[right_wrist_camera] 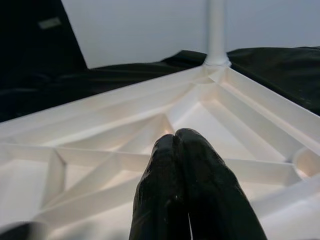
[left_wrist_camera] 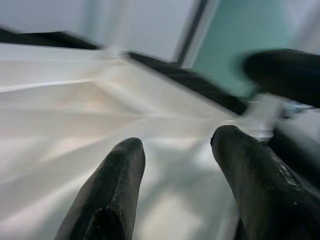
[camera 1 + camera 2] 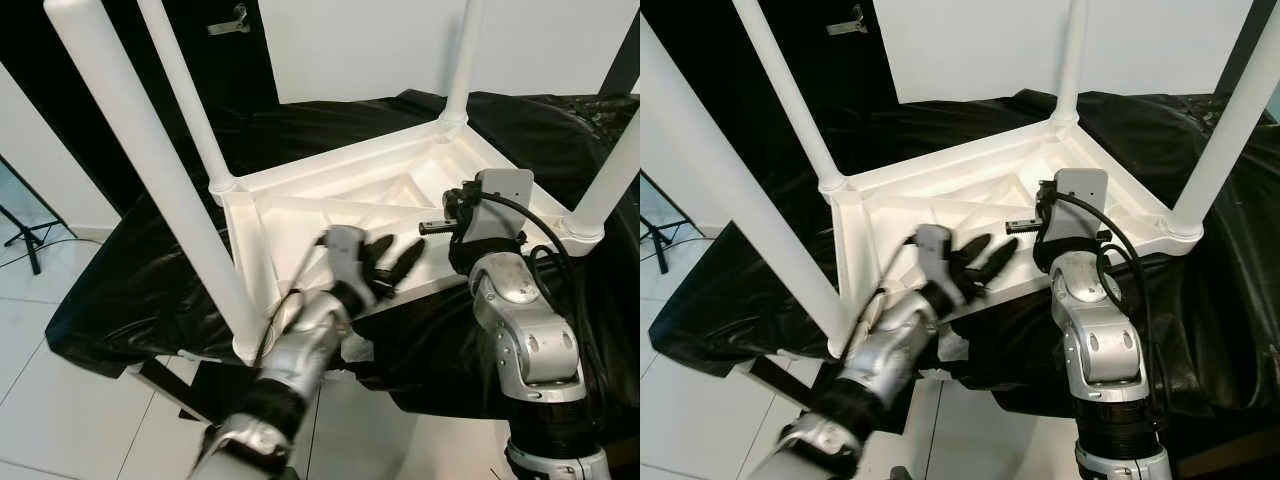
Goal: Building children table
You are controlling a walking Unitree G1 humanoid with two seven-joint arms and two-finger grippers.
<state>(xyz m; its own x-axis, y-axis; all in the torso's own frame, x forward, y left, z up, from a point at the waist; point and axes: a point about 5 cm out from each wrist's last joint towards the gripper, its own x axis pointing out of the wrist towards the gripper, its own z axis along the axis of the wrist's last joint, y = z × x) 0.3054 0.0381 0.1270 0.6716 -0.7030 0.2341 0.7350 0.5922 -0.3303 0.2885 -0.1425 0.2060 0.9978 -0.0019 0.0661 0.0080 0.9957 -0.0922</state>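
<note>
A white children's table (image 3: 330, 190) lies upside down on a black sheet (image 3: 130, 280), its ribbed underside facing up. Its legs stand upright at the corners: a near left leg (image 3: 150, 170), a back left leg (image 3: 185, 90), a far leg (image 3: 462, 60) and a right leg (image 3: 615, 175). My left gripper (image 3: 398, 250) is open just above the table's near rim, its fingers (image 2: 115, 185) spread over the white underside. My right gripper (image 1: 176, 137) is shut with nothing in it and hovers over the underside on the right, pointing at the far leg (image 1: 216, 30).
The black sheet drapes over the support and hangs down at the front. Pale floor tiles (image 3: 60, 400) lie at the lower left. A dark door (image 3: 230, 40) and a white wall are behind, and a tripod foot (image 3: 25, 235) stands at the far left.
</note>
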